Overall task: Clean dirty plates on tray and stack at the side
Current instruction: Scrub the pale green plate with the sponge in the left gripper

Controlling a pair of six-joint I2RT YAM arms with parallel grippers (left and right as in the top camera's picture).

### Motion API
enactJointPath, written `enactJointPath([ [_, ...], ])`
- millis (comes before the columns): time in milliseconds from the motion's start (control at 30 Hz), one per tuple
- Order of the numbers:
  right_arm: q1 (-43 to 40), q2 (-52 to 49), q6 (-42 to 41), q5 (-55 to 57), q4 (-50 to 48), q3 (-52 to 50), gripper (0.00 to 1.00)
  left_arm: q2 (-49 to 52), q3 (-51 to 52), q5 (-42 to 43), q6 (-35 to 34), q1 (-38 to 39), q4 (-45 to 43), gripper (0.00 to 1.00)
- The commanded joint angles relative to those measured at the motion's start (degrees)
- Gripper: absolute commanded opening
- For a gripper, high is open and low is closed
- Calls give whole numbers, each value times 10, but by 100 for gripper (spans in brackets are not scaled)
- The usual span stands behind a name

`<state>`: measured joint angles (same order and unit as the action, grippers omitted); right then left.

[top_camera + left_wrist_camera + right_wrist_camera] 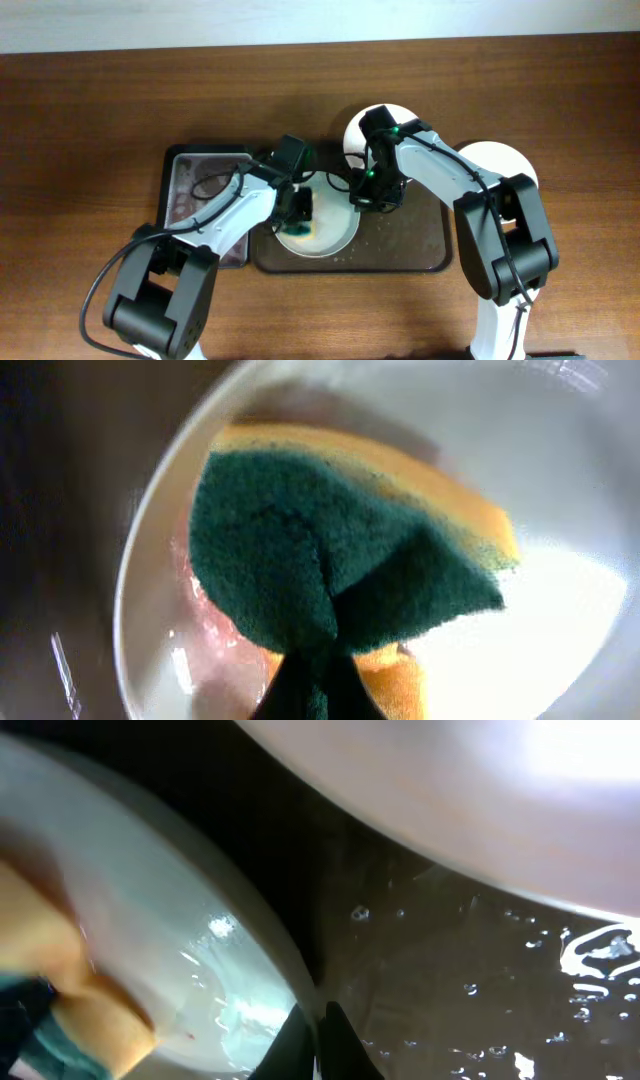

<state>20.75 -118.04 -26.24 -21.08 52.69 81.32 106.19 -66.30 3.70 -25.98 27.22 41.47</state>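
Note:
A white plate (335,232) lies on the wet dark brown tray (410,245). My left gripper (298,208) is shut on a green and yellow sponge (340,550) and presses it onto the plate (560,610), beside a pink smear (215,630). My right gripper (368,196) is shut on this plate's right rim (200,920). A second plate (352,135) sits behind the tray, partly hidden by my right arm. A third plate (505,160) lies on the table to the right.
A smaller black tray (200,190) with a mottled inside stands left of the brown tray, under my left arm. Water drops lie on the brown tray (480,1000). The wooden table (100,120) extends on all sides.

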Motion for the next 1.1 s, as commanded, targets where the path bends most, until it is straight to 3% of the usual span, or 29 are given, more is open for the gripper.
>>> enactJointPath([
  [0,-4,3,-4,11,-2,-2,4,15,25,61,50,-4,51,0],
  [67,-4,3,-4,11,0,-2,4,15,25,151,120,-4,11,0],
  [133,-4,3,-4,11,0,-2,4,15,25,188,119,-4,-19,0],
  [233,-4,3,-4,11,0,-2,4,15,25,215,64,4,-44,0],
  [333,-4,3,-4,11,0,-2,4,15,25,263,54,17,-73,0],
  [467,-4,3,-4,11,0,-2,4,15,25,253,28,17,-89,0],
  [567,-4,3,-4,11,1,-2,4,15,25,200,17,21,-89,0],
  [767,-4,3,-4,11,1,-2,4,19,25,-36,-57,39,-100,0],
  [1067,-4,3,-4,21,11,-2,4,-5,9,-170,-52,19,-28,0],
])
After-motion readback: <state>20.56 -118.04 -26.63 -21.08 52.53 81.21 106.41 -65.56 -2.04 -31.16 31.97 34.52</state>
